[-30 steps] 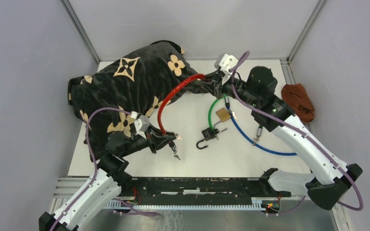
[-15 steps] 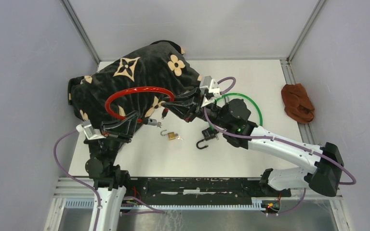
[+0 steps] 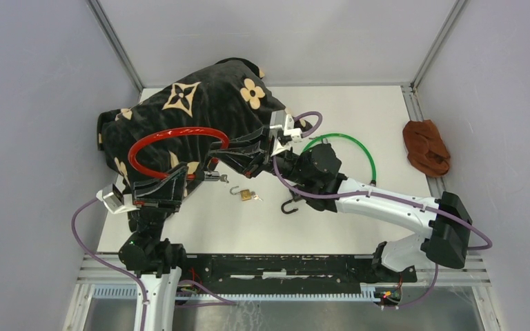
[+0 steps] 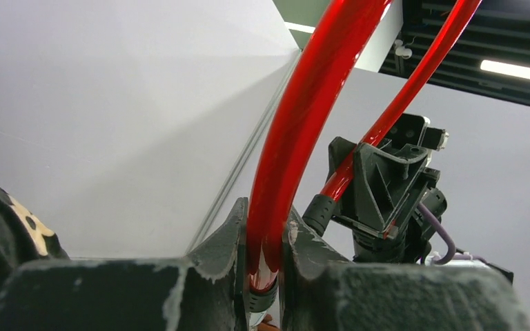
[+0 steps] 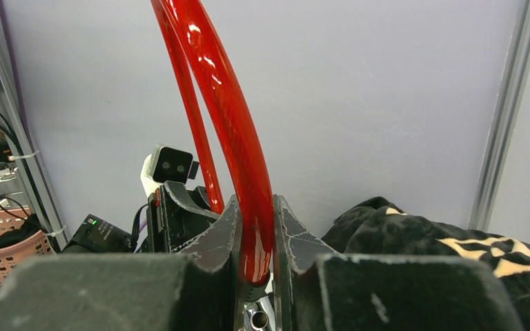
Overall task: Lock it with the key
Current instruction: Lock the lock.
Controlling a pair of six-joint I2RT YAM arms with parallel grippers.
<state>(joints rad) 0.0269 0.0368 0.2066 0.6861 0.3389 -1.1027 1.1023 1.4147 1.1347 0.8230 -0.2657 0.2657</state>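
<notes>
Left tool (image 4: 266, 231): jaws nearly closed, clamped on the red cable (image 3: 172, 131) close to one end. The wrist view shows the cable pinched between both pads.

Right tool (image 5: 254, 231): the same narrow grip on the cable near its other end.

The cable is off the tabletop (image 3: 359, 103). It arches as an open loop over the patterned cloth (image 3: 193, 96), with the loop bulging away toward the left wall.

The two cable ends sit at an angle to each other in the gap between the tools, the left-held one pointing right, the right-held one down and to the near side. A small metal fitting (image 3: 212, 177) hangs in that gap, nearer the right tool. Whether it is a key or the lock head is too small to tell.

A brass padlock (image 3: 246, 195) lies flat on the tabletop, just below and to the near side of the right tool.

Judgement: the next move depends on bringing the two ends together end-on. The right arm is better placed for it.
</notes>
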